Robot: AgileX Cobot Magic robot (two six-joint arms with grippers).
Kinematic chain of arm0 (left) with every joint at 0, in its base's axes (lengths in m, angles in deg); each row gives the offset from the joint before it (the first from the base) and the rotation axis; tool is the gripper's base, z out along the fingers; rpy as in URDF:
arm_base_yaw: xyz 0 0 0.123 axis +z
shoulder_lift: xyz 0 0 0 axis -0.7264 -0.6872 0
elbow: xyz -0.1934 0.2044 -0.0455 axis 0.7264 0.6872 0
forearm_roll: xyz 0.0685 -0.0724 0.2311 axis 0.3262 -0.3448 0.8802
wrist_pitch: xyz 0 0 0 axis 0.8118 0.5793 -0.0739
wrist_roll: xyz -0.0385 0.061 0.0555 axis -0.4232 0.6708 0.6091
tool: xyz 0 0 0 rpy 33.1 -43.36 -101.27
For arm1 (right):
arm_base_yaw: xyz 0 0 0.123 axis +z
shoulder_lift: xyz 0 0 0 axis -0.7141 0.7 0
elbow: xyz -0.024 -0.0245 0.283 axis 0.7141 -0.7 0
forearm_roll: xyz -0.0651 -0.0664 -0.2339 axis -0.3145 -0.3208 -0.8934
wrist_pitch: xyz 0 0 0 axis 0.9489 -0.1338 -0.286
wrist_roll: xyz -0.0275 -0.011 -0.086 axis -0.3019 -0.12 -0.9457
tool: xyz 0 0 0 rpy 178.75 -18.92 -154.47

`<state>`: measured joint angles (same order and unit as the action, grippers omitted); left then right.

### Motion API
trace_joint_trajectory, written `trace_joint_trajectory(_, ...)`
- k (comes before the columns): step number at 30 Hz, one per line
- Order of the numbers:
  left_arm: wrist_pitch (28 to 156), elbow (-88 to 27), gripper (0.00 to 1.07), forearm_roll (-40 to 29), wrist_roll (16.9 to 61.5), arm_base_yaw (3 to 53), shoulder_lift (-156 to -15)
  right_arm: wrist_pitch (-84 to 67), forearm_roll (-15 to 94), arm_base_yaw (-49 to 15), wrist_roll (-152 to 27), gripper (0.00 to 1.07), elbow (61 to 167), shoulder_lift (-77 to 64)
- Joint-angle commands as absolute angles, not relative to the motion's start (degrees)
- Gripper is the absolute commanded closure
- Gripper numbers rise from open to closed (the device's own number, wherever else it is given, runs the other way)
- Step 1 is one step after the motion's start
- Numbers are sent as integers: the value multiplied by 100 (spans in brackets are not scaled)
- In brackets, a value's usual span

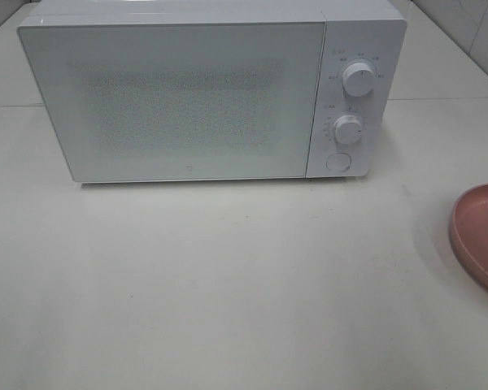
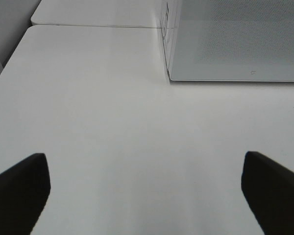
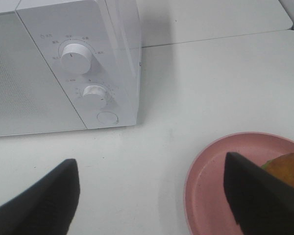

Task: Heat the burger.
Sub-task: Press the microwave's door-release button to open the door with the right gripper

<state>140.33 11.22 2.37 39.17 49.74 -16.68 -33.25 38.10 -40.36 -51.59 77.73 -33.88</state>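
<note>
We found burger (image 3: 290, 169) on pink plate (image 3: 210, 181) at right edge of table (image 1: 228, 292), just beside right gripper (image 3: 149, 169), jaws spread, empty; left gripper (image 2: 144, 161), likewise spread and empty, hovered well apart. Right arm nearer, we judged.

My left gripper (image 2: 144, 155) hangs over the white table (image 2: 112, 122), its 2 dark fingers (image 2: 19, 191) spread wide apart. Ahead stands the white microwave (image 2: 220, 49), its speckled door (image 2: 250, 34) facing me.
</note>
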Motion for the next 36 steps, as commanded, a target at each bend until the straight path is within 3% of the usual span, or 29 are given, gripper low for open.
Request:
trace_joint_trajectory(1, 13981, 1134, 6, 231, 3888, 4974, -1537, -2832, 3753, -4070, -5200, 31, 7813, -3009)
trace_joint_trajectory(26, 13981, 1134, 6, 231, 3888, 4974, -1537, 852, 3369, -4065, -5435, 31, 7813, -340)
trace_joint_trajectory(34, 13981, 1134, 6, 231, 3888, 4974, -1537, 1901, 4337, -4030, -6288, 31, 7613, 130)
trace_joint_trajectory(36, 13981, 1134, 6, 231, 3888, 4974, -1537, 2348, 5008, -3761, -6827, 31, 7441, 159)
